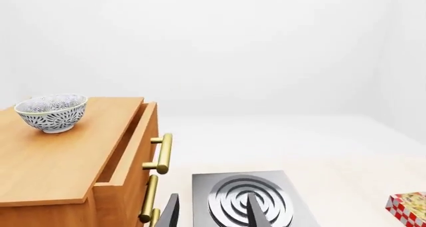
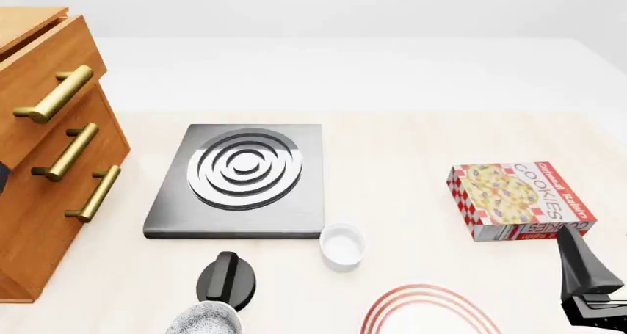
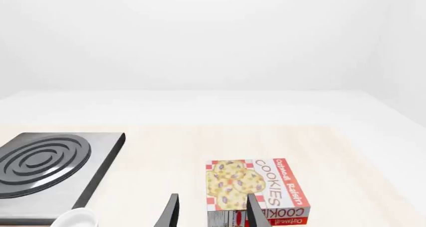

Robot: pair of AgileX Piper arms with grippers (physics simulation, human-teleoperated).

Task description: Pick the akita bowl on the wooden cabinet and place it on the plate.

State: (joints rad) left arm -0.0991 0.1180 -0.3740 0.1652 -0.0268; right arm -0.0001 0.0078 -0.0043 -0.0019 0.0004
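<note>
Sitting on the smooth orange-brown top of the wooden cabinet (image 1: pixel 60 157), near its back corner, the akita bowl (image 1: pixel 52 112) is round, deep and finely speckled grey-white. Beside the cabinet's brass bar handles (image 2: pixel 59 93) lies a flat grey square stove (image 2: pixel 240 178) with concentric rings. Nearer than the stove, the white red-ringed plate (image 2: pixel 423 312) shows partly. The left gripper (image 1: pixel 211 212) and right gripper (image 3: pixel 211 212) both stand parted, holding nothing.
</note>
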